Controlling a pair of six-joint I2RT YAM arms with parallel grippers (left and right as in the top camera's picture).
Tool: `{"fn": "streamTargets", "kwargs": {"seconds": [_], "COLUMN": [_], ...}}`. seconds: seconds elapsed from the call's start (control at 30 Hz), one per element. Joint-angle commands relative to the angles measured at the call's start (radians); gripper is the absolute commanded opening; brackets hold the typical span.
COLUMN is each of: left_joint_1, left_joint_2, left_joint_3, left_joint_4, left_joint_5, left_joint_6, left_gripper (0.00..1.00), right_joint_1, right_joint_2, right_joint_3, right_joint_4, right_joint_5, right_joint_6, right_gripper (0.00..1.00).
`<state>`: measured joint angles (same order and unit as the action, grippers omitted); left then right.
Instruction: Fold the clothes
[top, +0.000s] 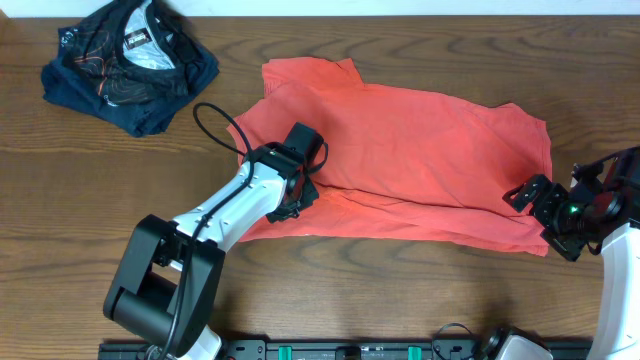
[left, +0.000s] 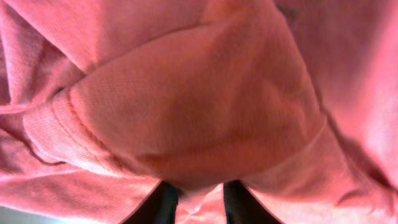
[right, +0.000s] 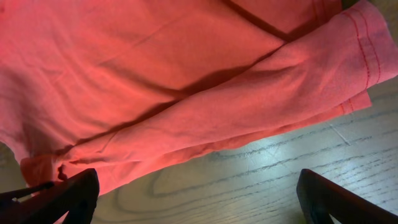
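Coral-red T-shirt lies across the frame's centre on the wooden table. Left gripper pinches its left part; right gripper gapes at its lower-right corner. Dark garment lies upper left.

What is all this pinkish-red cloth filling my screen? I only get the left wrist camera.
Observer: It is a coral-red T-shirt spread across a wooden table.
Operator: Is the other arm doing anything?
Observer: The right gripper stands wide open at the shirt's near right corner, with nothing held in it.
Operator: Is anything else lying around?
Observer: A dark garment sits crumpled at the far left of the table, apart from the shirt.
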<state>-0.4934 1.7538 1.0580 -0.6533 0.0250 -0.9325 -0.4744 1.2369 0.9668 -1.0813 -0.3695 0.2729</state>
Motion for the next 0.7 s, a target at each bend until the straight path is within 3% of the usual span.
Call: {"fn": "streamTargets", "kwargs": {"seconds": [0.0,0.07,0.27,0.5,0.67], "left_joint_1": [0.006,0.006,0.006,0.006,0.006], "left_joint_2": [0.018,0.018,0.017,0.017,0.018], "left_joint_3": [-0.012,-0.012,-0.012,-0.012,-0.012], "left_joint_4": [0.014,0.039,0.155,0.253,0.311], "left_joint_5": [-0.053,-0.067,-0.067,-0.076,-0.241], "left_joint_6": [-0.004,0.002,0.082,0.088,0.095], "left_gripper": [0.13,0.06,0.06,0.06,0.07], "right_joint_1": [0.006,0.006,0.006,0.006,0.006], "right_joint_2": [-0.001,-0.001,-0.001,-0.001,-0.001], "right_joint_3": [0.000,0.000,0.000,0.000,-0.001], "right_joint_4": [-0.004,-0.004,-0.004,-0.003,-0.002], "right_joint_5": [0.004,0.007,0.007,0.016,0.051], "right_joint_6": [-0.021,-0.025,-0.028,-0.027,-0.027], "right_gripper": [0.99,0.99,0.99,0.99,0.99]}}
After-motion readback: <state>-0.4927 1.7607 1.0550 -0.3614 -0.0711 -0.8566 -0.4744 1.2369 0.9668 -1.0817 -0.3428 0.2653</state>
